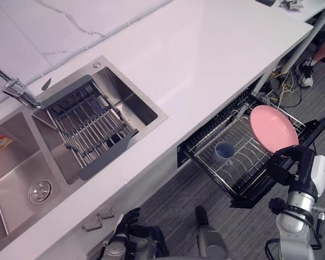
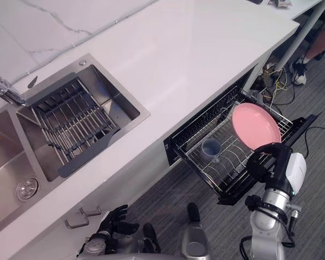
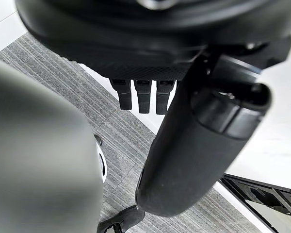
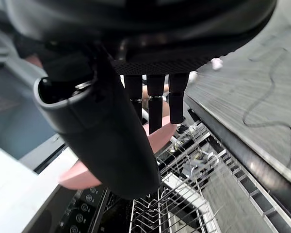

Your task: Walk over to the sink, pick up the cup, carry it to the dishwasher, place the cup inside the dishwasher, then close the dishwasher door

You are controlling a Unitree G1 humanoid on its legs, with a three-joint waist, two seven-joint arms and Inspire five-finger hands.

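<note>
from the head views, the cup (image 1: 224,149) is seen standing mouth up in the wire rack (image 1: 244,168) of the open dishwasher (image 2: 176,142), just beside a pink plate (image 1: 273,127) that is held on edge over the same rack. the wire rack is drawn out over the lowered door (image 1: 252,199), below the white counter (image 1: 206,59). the right hand (image 1: 286,164) is held at the outer front corner of the wire rack, on the lower rim of the plate and well apart from the cup; the set of its fingers is hard to judge from above. in the right wrist view those fingers (image 4: 155,109) are shown straight and close together, pointed toward the plate, with the thumb set off to one side and the rim of the plate gripped between them. further along the counter, the sink (image 1: 21,179), a grey draining rack (image 1: 89,127) laid across one basin, and the tap (image 1: 13,89) are taken in by the head views. the left hand (image 2: 115,218) is seen low by the cabinet front, well apart from the dishwasher. in the left wrist view its fingers (image 3: 144,94) are shown straight and side by side, with nothing held, above the grey striped floor (image 3: 63,82).
</note>
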